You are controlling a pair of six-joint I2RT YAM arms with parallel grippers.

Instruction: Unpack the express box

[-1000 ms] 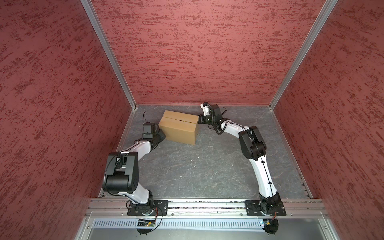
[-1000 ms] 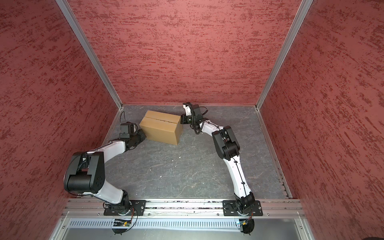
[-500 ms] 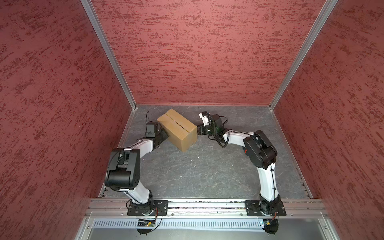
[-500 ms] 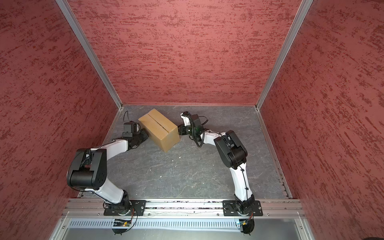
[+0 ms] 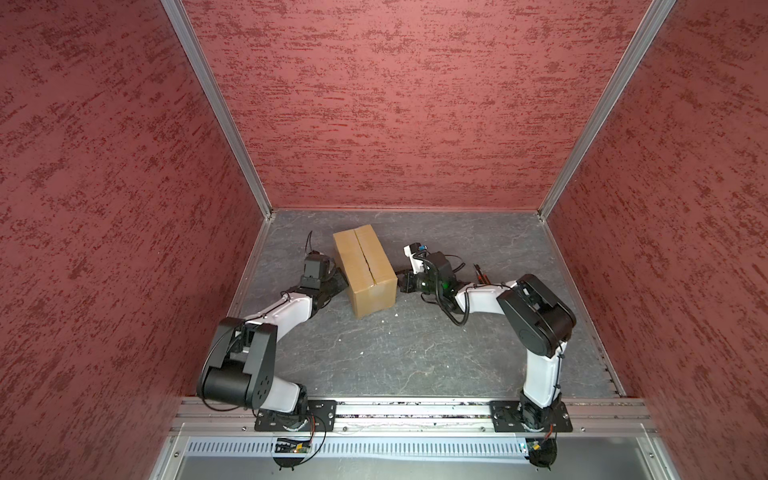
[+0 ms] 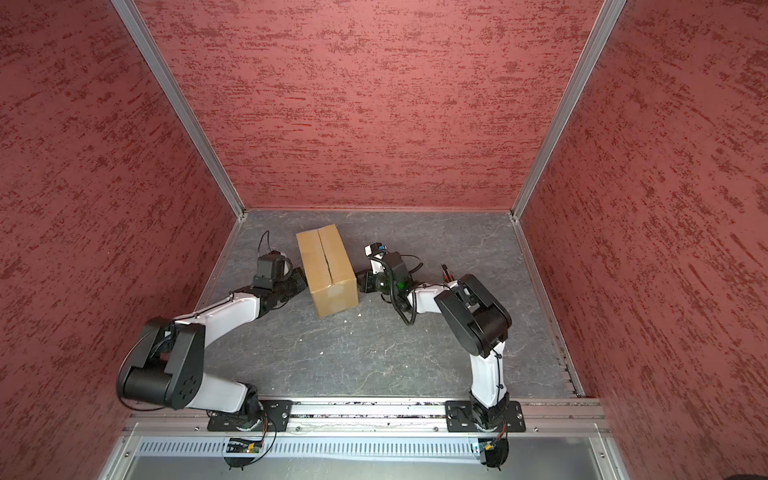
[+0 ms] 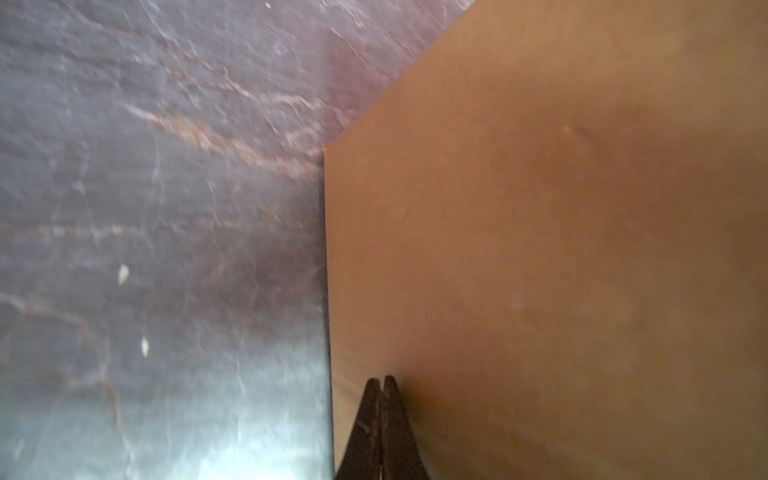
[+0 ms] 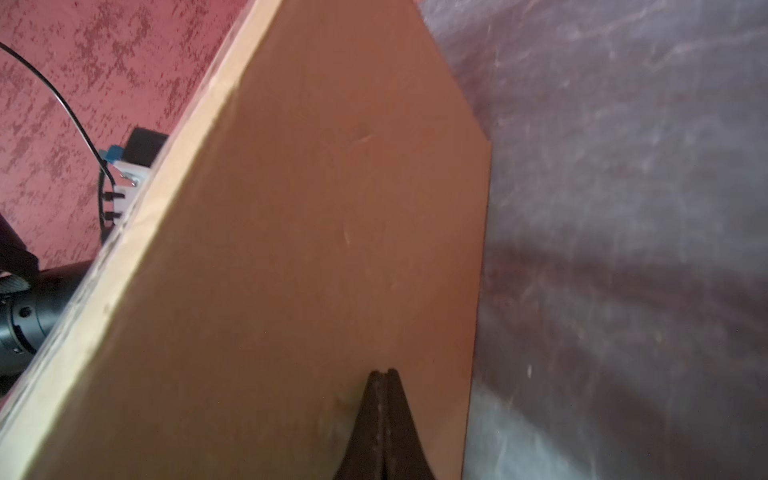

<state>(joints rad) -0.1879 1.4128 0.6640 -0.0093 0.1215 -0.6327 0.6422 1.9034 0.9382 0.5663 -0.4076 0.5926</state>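
Barely under way: braces the express box (image 5: 365,266), top seam closed, far and left of centre on the counter (image 5: 415,357), between left jaws and right jaws, both fully closed, gripping nothing, tips against its 2 long sides; leaves opening and emptying.

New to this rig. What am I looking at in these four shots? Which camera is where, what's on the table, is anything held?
Two white-and-black robot arms, the left arm and the right arm, are bolted to a rail at the near edge of a grey table inside red walls. The two wide pictures come from one overhead stereo camera. The two close-ups come from a camera on each arm's wrist. On the table stands the express box, flaps closed. The left gripper and right gripper are both shut, tips against opposite long sides of the box. Neither holds anything.
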